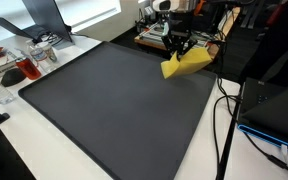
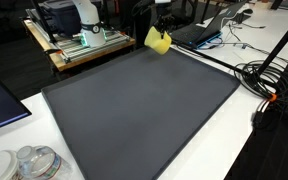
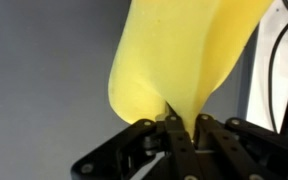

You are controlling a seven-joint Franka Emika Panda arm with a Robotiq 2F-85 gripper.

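Setting: office-lab bench, a white table (image 1: pixel 44 150) carrying a large dark grey mat (image 1: pixel 114 110) that covers most of its top. Both exterior views show it.

Item 1, gripper (image 1: pixel 177 47): black, two-fingered, poised above the mat's far edge, close to a far corner. In the wrist view the fingers (image 3: pixel 189 135) are drawn almost fully together, with only a thin fold of fabric between them (no gap to speak of). Firm pinch.

Item 2, cloth (image 1: pixel 184 65): yellow, soft, held by its top fold in the gripper. It hangs below the fingers as a loose drape. Its lowest tip does not touch the mat. In an exterior view the cloth (image 2: pixel 158 40) shows as a small yellow bundle just under the gripper, at the mat's far edge. In the wrist view the cloth (image 3: pixel 179 60) fills the middle of the frame, with grey mat to one side of it.

Item 3, surroundings:
- black cables (image 2: pixel 269 85), coiled on the table beside the mat
- wooden cart (image 2: pixel 59 50) with equipment, beyond the mat's far edge
- laptop (image 2: pixel 199 32), near the gripper
- clear tubs (image 2: pixel 29 165), at the table's near corner
- red drink can, well apart from the cloth
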